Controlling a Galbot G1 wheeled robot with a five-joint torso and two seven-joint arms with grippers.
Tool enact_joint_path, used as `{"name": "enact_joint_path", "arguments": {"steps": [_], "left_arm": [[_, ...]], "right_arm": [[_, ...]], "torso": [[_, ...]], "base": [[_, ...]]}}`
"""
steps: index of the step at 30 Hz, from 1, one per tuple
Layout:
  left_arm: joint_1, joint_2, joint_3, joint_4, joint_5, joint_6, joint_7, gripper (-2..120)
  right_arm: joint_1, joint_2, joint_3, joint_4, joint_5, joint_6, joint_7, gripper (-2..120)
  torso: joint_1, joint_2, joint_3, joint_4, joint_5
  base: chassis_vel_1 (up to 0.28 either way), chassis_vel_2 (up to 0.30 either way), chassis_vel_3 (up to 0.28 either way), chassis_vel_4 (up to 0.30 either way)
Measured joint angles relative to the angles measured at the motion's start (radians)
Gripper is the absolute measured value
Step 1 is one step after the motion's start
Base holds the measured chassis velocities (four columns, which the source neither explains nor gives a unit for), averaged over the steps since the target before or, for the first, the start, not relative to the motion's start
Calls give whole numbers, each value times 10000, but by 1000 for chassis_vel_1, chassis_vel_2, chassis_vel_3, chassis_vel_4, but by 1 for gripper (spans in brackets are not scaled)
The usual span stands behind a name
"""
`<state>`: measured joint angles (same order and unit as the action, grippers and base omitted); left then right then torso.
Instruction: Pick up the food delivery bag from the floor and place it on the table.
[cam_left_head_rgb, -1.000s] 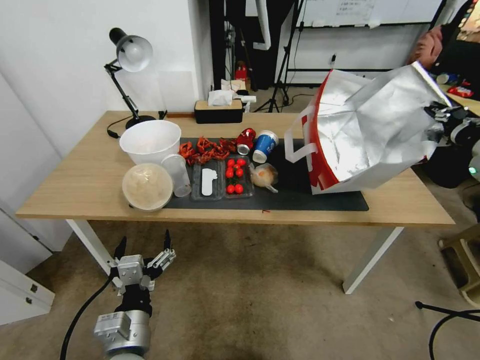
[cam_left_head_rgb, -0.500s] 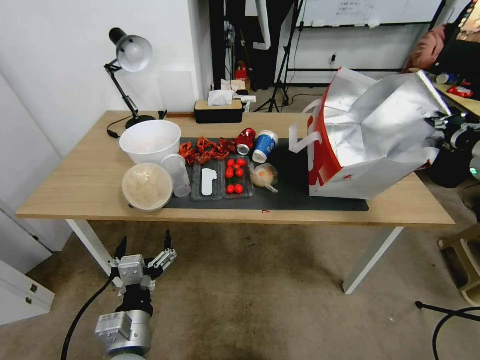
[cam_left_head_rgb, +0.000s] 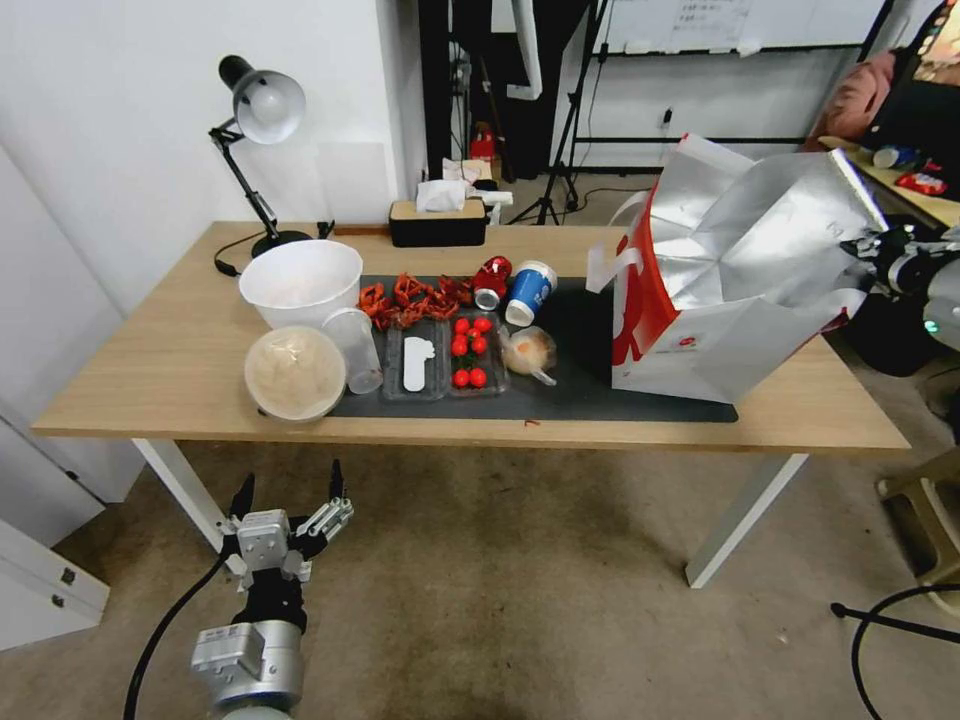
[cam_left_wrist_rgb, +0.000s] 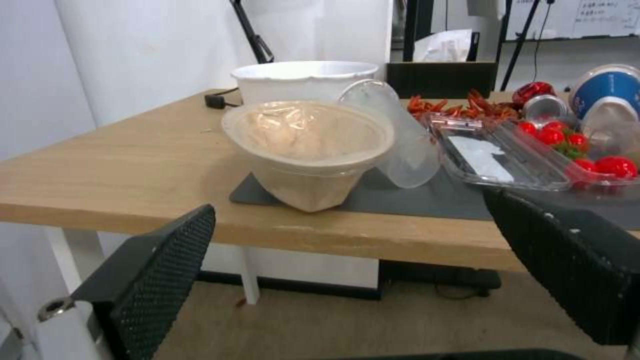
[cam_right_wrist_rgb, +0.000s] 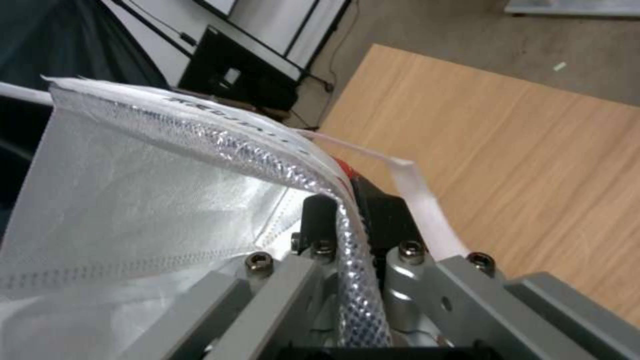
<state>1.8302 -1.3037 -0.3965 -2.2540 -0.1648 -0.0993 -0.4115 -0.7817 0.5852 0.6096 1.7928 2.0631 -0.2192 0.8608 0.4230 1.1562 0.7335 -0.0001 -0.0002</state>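
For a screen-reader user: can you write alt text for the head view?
The food delivery bag sits on the table beside food containers, its rim pinched by the right gripper. The left gripper hangs open over the floor.

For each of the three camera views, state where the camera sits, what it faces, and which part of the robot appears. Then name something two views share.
Head view: high on the robot, facing down at the table; left end effector low, right end effector on the food delivery bag.
Left wrist view: just above table height, facing the paper bowl; black fingers show.
Right wrist view: at the bag's rim; jaws clamped.
Shared: bag, table.
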Motion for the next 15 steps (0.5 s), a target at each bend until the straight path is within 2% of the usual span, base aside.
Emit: {"name": "enact_joint_path", "arguments": {"steps": [6,9,10,13,14,15], "left_arm": [[9,6,0,35,0,2,0,100],[11,8,1,49,0,3,0,100],[11,8,1,49,0,3,0,100],[29,0,2,51,2,3,0,100],[29,0,2,51,2,3,0,100],[50,-5,1,50,10,1,0,100]], "right_arm": [[41,106,-145,-122,-341,-153,56,1],[-8,140,-168,-122,-547,-170,-239,14],[-8,140,-168,-122,-547,-170,-239,14],[2,133,-175,-155,-598,-180,-379,28],[2,133,-175,-155,-598,-180,-379,28],[21,115,-177,-179,-602,-211,-456,34]], "torso": [[1,0,0,0,2],[0,0,0,0,2],[0,0,0,0,2],[0,0,0,1,1],[0,0,0,1,1],[1,-1,0,0,2]], "base": [[0,0,0,0],[0,0,0,0],[0,0,0,0],[0,0,0,0],[0,0,0,0],[0,0,0,0]]}}
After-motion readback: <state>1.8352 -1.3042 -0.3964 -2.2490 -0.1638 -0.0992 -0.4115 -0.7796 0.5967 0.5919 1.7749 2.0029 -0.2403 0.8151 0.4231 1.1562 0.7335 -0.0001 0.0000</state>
